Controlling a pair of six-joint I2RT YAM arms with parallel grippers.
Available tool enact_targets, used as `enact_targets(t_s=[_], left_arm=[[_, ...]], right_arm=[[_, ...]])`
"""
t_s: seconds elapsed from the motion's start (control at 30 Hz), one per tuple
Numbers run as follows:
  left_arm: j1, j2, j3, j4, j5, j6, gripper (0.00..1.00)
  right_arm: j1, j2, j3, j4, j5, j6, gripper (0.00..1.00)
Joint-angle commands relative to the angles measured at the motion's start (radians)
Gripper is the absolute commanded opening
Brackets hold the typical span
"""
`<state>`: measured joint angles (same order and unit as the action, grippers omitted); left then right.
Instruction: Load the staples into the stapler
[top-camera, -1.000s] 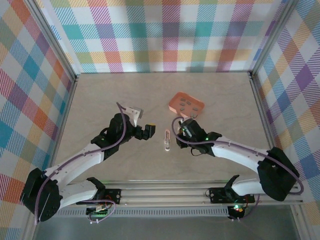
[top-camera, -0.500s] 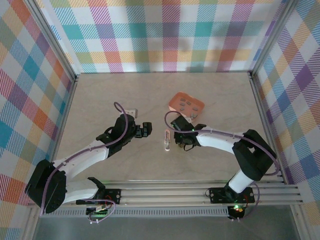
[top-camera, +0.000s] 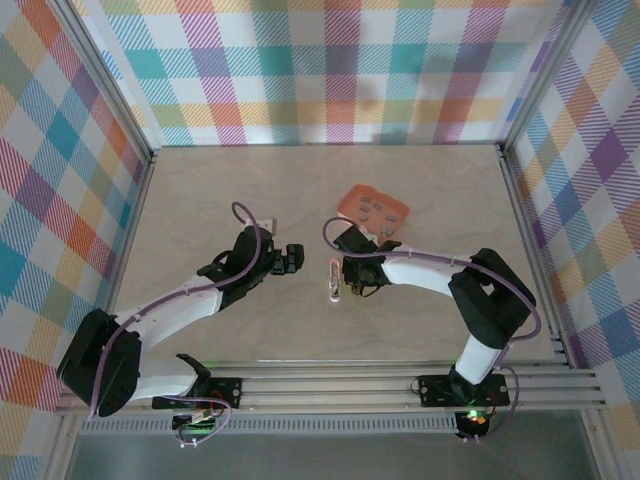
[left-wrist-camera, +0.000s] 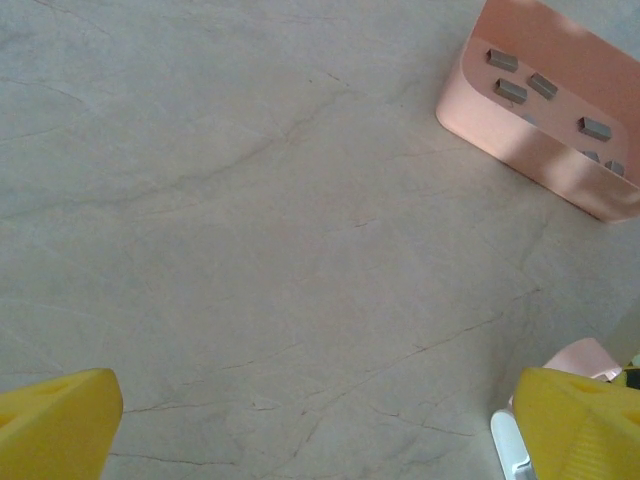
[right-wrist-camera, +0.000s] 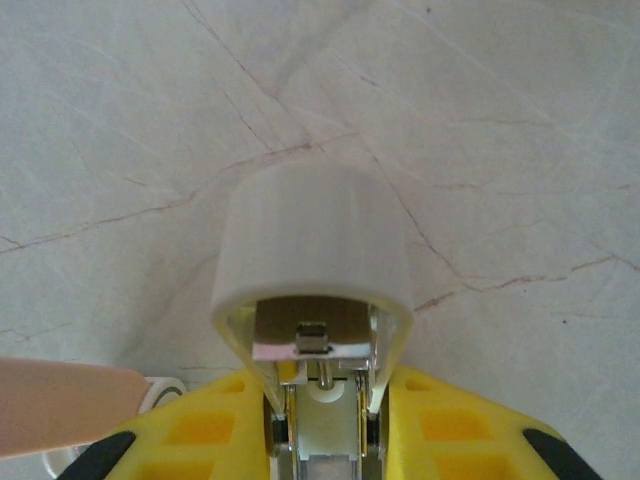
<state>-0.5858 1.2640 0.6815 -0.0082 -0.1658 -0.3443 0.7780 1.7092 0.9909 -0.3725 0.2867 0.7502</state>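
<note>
The stapler (top-camera: 333, 281) lies lengthwise on the table, pink with a pale whitish inside. My right gripper (top-camera: 351, 272) is at its right side. In the right wrist view its yellow fingers (right-wrist-camera: 200, 432) are shut on the stapler's whitish part (right-wrist-camera: 315, 232), with the metal channel showing between them and a pink part (right-wrist-camera: 60, 405) at lower left. Several grey staples (top-camera: 372, 208) lie in the salmon-orange tray (top-camera: 346, 203). My left gripper (top-camera: 289, 258) stands wide open left of the stapler, holding nothing. In the left wrist view the staples (left-wrist-camera: 511, 91) sit at upper right.
The tray (left-wrist-camera: 520, 150) stands just behind the right gripper. Plaid walls with metal posts close in the table on three sides. Bare tabletop stretches behind and to the left of the left gripper (left-wrist-camera: 320, 430).
My right gripper has moved mainly down, from beside the stapler onto it. The left gripper has shifted slightly left and stays open.
</note>
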Motion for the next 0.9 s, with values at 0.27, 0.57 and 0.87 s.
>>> enact_targets(t_s=[0.27, 0.57, 0.87], left_arm=[[0.012, 0.037, 0.038, 0.004, 0.029, 0.001, 1.0], [0.012, 0.033, 0.045, -0.001, 0.031, -0.001, 1.0], [0.014, 0.028, 0.058, -0.013, 0.033, -0.012, 1.0]], right_arm=[[-0.003, 0.034, 0.043, -0.11, -0.041, 0.026, 0.27], [-0.002, 0.01, 0.059, -0.137, -0.054, 0.031, 0.39], [-0.01, -0.136, 0.131, -0.252, 0.006, -0.017, 0.49]])
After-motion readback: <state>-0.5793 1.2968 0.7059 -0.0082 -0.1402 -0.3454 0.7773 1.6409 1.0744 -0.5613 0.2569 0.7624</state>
